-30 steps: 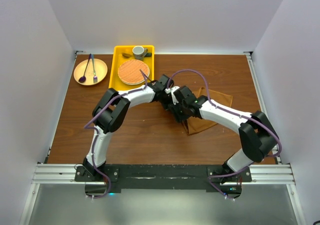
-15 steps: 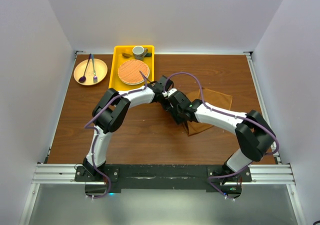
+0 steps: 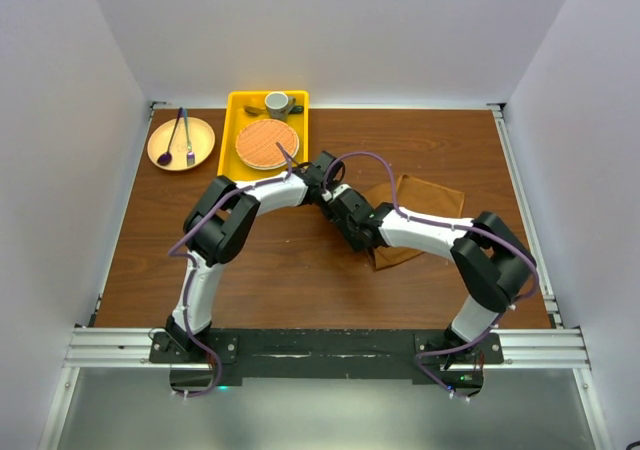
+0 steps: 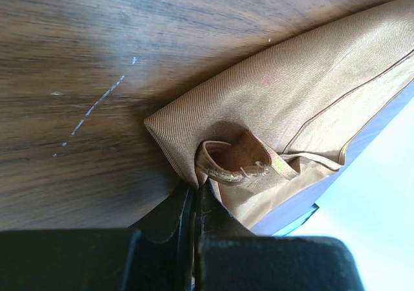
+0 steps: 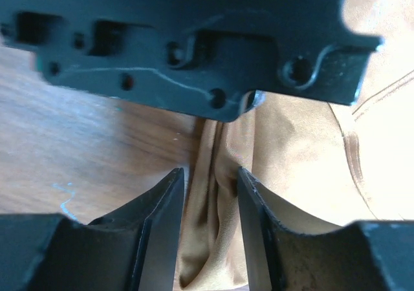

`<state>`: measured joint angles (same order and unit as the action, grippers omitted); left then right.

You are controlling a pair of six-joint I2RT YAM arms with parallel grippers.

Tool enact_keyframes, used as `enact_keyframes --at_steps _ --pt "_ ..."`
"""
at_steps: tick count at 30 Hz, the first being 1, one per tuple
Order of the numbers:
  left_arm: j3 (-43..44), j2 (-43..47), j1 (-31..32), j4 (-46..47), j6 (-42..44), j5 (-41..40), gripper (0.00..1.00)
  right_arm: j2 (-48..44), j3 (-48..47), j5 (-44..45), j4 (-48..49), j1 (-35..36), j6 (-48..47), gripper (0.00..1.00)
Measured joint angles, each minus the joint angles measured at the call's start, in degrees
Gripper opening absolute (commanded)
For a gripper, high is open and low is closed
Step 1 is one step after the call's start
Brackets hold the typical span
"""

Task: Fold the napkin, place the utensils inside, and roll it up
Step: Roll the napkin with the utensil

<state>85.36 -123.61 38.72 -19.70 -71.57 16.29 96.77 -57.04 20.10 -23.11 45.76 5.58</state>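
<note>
Rust-brown soft cloth napkin (image 3: 432,198): folded, lying on brown wooden worktop (image 3: 270,270), right of centre. Long axis diagonal in top view, running far-right to near-left. Bunched, curled-up corner at its left end, pointing toward both tools.

Left tool (image 4: 194,189) closed, pinching folded edge of napkin right beside curled corner, tips down at worktop level.

Right tool (image 5: 210,178) partly open, just beside left tool. One finger on each side of a raised ridge of cloth, with a gap visible between fingers.

Yellow rectangular plastic tray (image 3: 234,156) with round orange woven mat (image 3: 266,143) at far left of centre, well apart from napkin.

Versus a second ago: right arm swung left, elbow nearer worktop centre, right tool drawn closer to left tool. More of napkin's far-right part uncovered. Left arm unmoved, napkin in same place and same heading.
</note>
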Motion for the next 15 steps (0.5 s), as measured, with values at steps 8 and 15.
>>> enact_keyframes --at_steps 8,15 --pt "-0.94 0.42 -0.07 1.18 0.04 0.20 0.00 0.87 0.85 1.97 0.42 0.00 0.37 0.49" --pt "-2.03 1.18 -0.02 2.05 -0.85 0.35 0.00 0.48 0.94 1.73 0.39 0.00 -0.68 0.49"
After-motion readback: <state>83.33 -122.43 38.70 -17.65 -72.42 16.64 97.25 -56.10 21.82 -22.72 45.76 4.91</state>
